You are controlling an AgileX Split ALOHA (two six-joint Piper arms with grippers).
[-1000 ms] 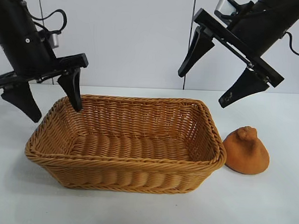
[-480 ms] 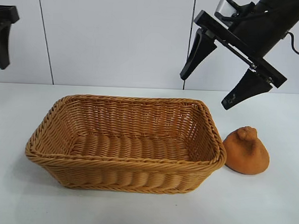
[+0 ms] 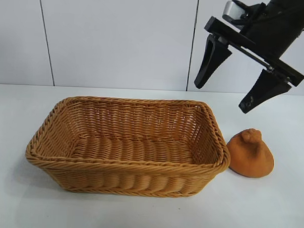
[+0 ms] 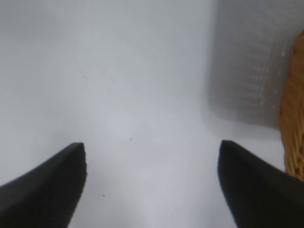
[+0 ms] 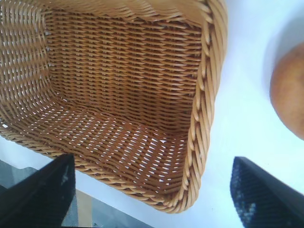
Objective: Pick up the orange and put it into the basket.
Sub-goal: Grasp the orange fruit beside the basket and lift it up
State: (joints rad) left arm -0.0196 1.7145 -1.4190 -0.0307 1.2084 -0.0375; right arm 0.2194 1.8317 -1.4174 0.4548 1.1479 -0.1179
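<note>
Your left gripper (image 4: 152, 190) has left the exterior view, fingers spread, empty; right gripper (image 3: 223, 95) hangs spread above the orange (image 3: 250, 153) beside the basket (image 3: 127, 166).

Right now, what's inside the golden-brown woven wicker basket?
Nothing: the golden-brown woven wicker basket shows only bare weave on floor and walls. The near inner wall is hidden behind its rim. The dull-orange knobby orange sits outside, on the table.

Basket (image 3: 127, 166): golden-brown wicker, tight horizontal weave, braided rim. Orange (image 3: 250, 154): matte dull orange, uniform, no markings. Table (image 3: 269, 210): plain white. Back wall (image 3: 115, 36): pale grey-white panels with dark vertical seams. Right gripper (image 3: 226, 94): black fingers, silver fitting above.
</note>
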